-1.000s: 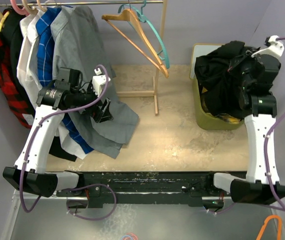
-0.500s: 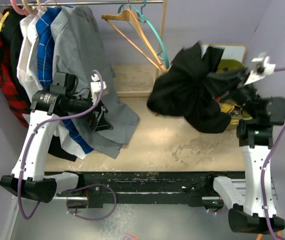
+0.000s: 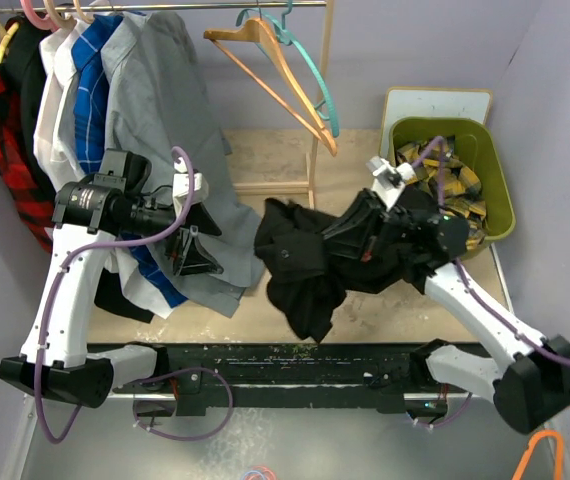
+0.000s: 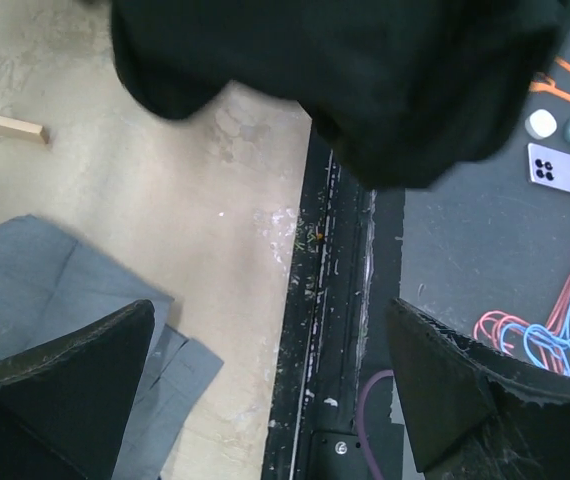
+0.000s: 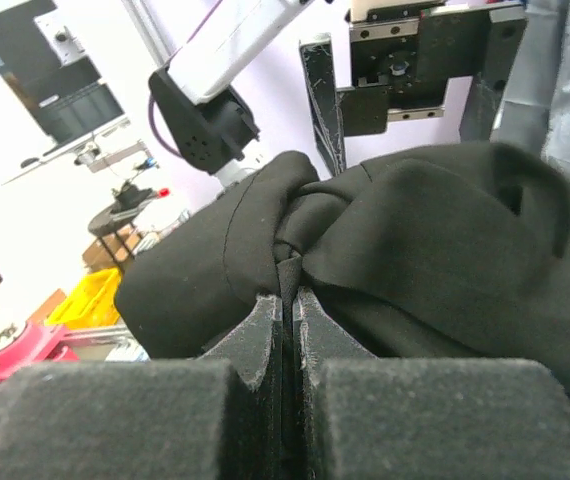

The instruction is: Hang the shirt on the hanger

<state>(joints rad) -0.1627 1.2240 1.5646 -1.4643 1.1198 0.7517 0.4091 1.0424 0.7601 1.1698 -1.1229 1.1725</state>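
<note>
While right claw [image 5: 287, 300] pinches shirt [image 3: 305, 255] over table [image 3: 275, 150], left claw [image 4: 270, 315] agape, walls [image 3: 415, 40] seemingly lilac.

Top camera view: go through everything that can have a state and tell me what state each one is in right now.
black shirt: bunched, pinched by the right gripper, not on a hanger
right gripper: shut on the black shirt
left gripper: open, empty
teal hanger: bare, hooked on the rail
wooden hanger: bare, on the rail
grey shirt: hung on the rail
green bin: holds a plaid garment
</note>
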